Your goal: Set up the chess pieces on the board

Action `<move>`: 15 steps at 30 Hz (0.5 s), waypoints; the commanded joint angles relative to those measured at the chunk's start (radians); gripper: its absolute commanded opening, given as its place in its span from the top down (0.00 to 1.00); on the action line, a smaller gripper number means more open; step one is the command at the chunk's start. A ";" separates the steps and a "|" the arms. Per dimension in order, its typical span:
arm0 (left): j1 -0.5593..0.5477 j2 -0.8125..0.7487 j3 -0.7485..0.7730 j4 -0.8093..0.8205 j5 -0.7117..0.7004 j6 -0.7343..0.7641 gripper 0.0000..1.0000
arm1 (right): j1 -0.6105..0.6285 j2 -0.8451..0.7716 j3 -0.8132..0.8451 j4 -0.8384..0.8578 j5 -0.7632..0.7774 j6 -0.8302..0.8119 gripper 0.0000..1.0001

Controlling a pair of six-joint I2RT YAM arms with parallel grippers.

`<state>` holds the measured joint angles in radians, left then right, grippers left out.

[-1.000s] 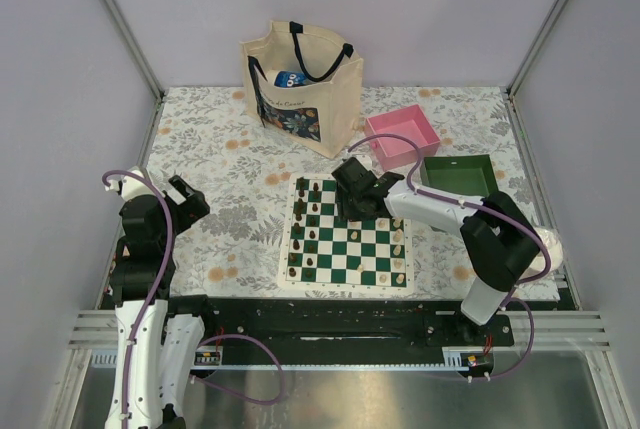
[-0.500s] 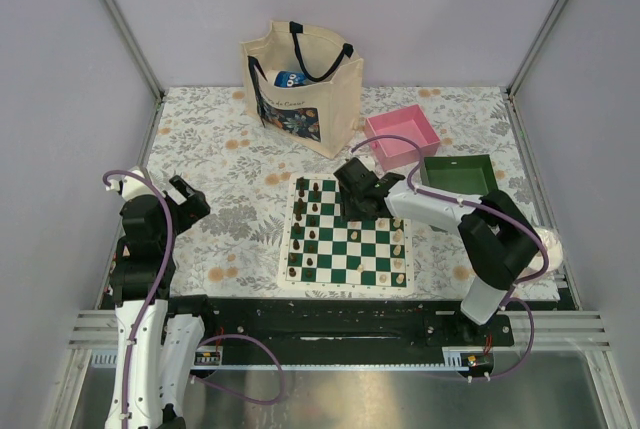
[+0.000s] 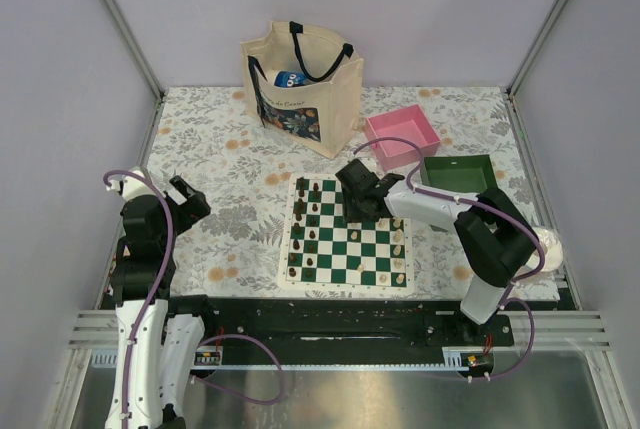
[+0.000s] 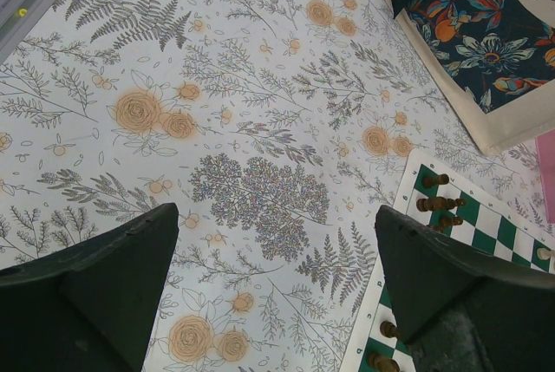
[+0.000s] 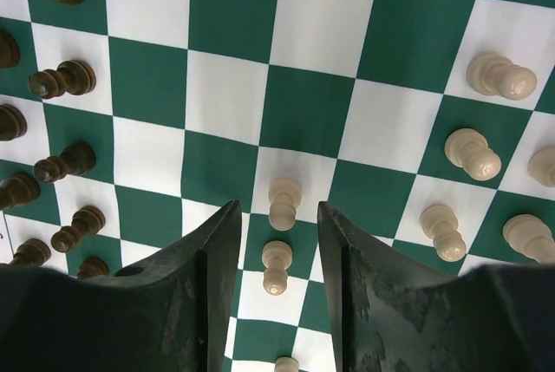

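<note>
The green-and-white board (image 3: 345, 287) lies at the table's centre. Dark chess pieces (image 3: 303, 234) stand along its left side and cream ones (image 3: 398, 249) along its right. My right gripper (image 3: 353, 211) hovers low over the far middle squares. In the right wrist view its jaws (image 5: 277, 212) stand open, with a cream pawn (image 5: 284, 203) at the fingertips and a second cream pawn (image 5: 276, 266) deeper between the fingers; there are gaps on both sides. Dark pieces (image 5: 61, 79) line the left and cream pieces (image 5: 473, 153) the right. My left gripper (image 4: 276, 214) is wide open over the flowered cloth, with the board's border (image 4: 401, 194) beside it.
A cream tote bag (image 3: 300, 84) stands at the back. A pink tray (image 3: 403, 136) and a green tray (image 3: 458, 174) sit behind the board to the right. A flowered cloth (image 3: 220, 149) covers the table. A white object (image 3: 550, 246) lies near the right edge.
My right gripper has edged slightly toward the far right over the board, and its jaws have narrowed a little. The left arm has not moved.
</note>
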<state>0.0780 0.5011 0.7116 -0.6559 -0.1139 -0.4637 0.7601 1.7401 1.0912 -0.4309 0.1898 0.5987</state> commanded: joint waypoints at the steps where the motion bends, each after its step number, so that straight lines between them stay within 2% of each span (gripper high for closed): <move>1: 0.005 0.002 0.003 0.049 0.016 0.000 0.01 | -0.010 0.004 -0.010 0.037 -0.009 0.015 0.51; 3: 0.005 0.005 0.002 0.050 0.016 0.000 0.01 | -0.010 -0.002 -0.020 0.053 -0.019 0.015 0.56; 8: 0.005 0.004 0.002 0.050 0.016 0.000 0.01 | -0.011 0.002 -0.021 0.067 -0.027 0.013 0.56; 10: 0.005 0.002 0.002 0.049 0.016 0.000 0.01 | -0.010 0.004 -0.020 0.066 -0.029 0.012 0.61; 15: 0.005 0.005 0.002 0.050 0.017 0.000 0.01 | -0.010 -0.016 -0.022 0.064 -0.018 0.007 0.62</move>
<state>0.0780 0.5011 0.7116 -0.6559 -0.1123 -0.4637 0.7570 1.7409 1.0653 -0.3866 0.1658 0.6025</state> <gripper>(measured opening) 0.988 0.388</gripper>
